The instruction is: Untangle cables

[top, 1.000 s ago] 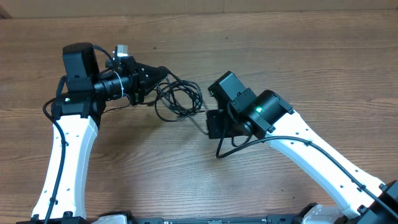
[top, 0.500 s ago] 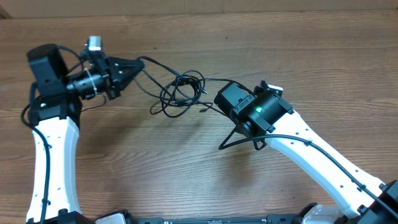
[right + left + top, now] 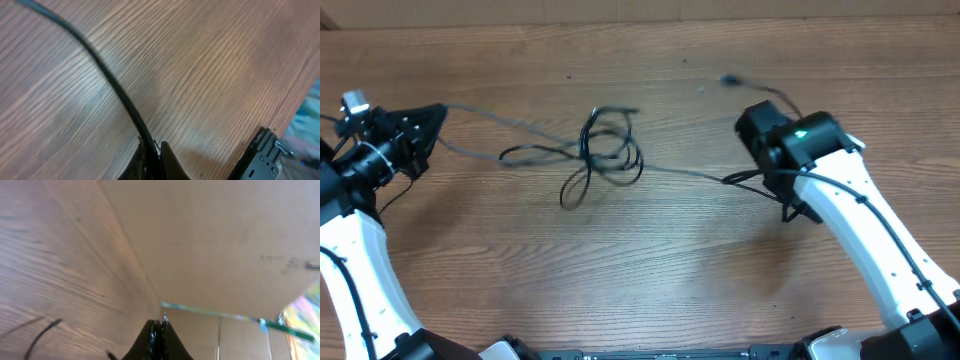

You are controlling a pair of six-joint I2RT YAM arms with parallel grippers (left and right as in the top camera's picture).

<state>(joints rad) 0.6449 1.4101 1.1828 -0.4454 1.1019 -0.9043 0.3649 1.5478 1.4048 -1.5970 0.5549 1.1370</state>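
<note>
The black cables (image 3: pixel 605 150) lie in a loose knot of loops at the middle of the wooden table (image 3: pixel 650 270). Two strands run taut from it to my left gripper (image 3: pixel 443 109), at the far left and shut on the cable. Another thin strand stretches right to my right gripper (image 3: pixel 742 179). A blurred plug (image 3: pixel 728 80) hangs in the air above the right arm. In the right wrist view the gripper (image 3: pixel 152 146) is shut on a cable (image 3: pixel 100 70). In the left wrist view the gripper (image 3: pixel 159 325) is shut, with a silvery bit at its tip.
A cardboard wall (image 3: pixel 640 12) borders the far side of the table and fills much of the left wrist view as cardboard (image 3: pixel 225 240). The right wrist view shows the table's edge (image 3: pixel 305 82) at the right.
Both arms have swung apart, the left one far to the left and the right one to the right. The bundle between them has been pulled out into long taut strands with a smaller knot.
</note>
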